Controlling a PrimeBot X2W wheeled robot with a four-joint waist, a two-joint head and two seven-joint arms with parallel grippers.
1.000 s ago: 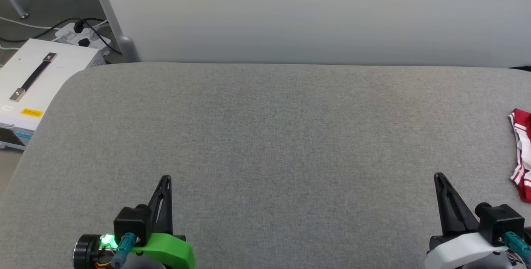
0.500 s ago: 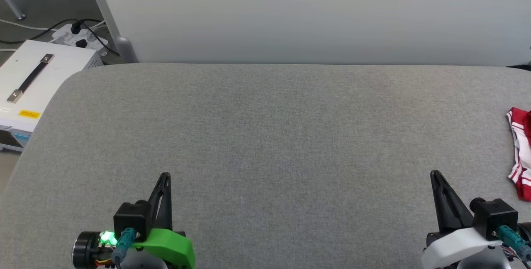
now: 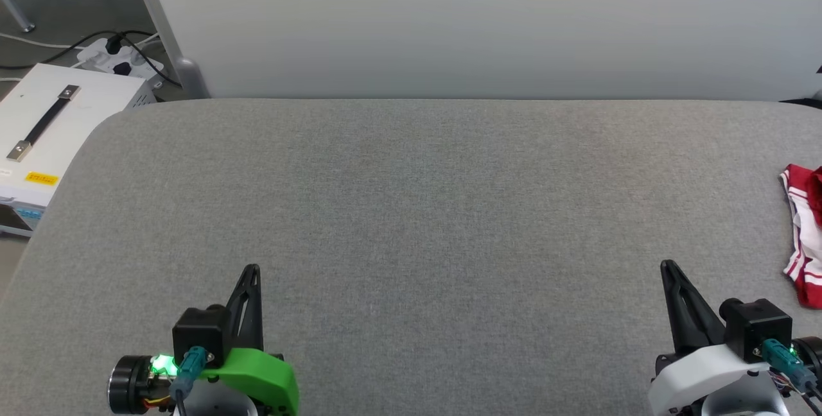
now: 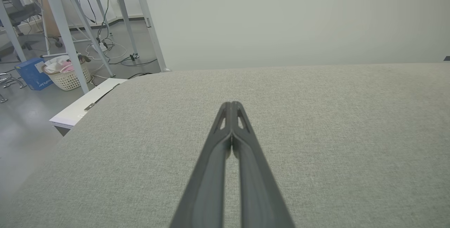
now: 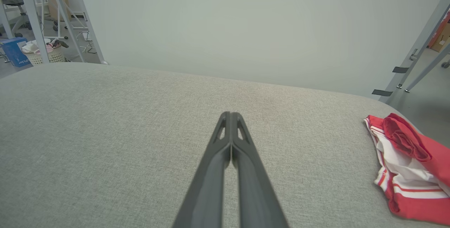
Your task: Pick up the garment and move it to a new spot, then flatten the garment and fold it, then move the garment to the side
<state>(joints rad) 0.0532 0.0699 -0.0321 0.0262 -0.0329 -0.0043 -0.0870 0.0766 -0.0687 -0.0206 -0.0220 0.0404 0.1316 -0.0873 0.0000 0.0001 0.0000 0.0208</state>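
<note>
The garment [image 3: 806,236], red with white cloth and red-white striped trim, lies crumpled at the far right edge of the grey table [image 3: 411,210]; the head view cuts off most of it. In the right wrist view the garment [image 5: 411,166] sits bunched to the right of my fingers. My right gripper [image 3: 668,266] is shut and empty, a short way to the left of the garment and nearer me; its fingertips [image 5: 230,115] meet over bare cloth. My left gripper [image 3: 252,269] is shut and empty at the lower left, far from the garment, also seen over bare table [image 4: 232,105].
A pale wall [image 3: 449,18] runs along the table's far edge. Off the table's left corner stands a white box [image 3: 51,127] with a strap handle, with a power strip and cables [image 3: 115,50] behind it. Metal frame legs [image 4: 66,38] and a laundry basket [image 4: 66,73] stand further left.
The whole head view has shifted slightly, so the garment shows a little further into frame. Both grippers sit slightly higher in the picture; neither has opened.
</note>
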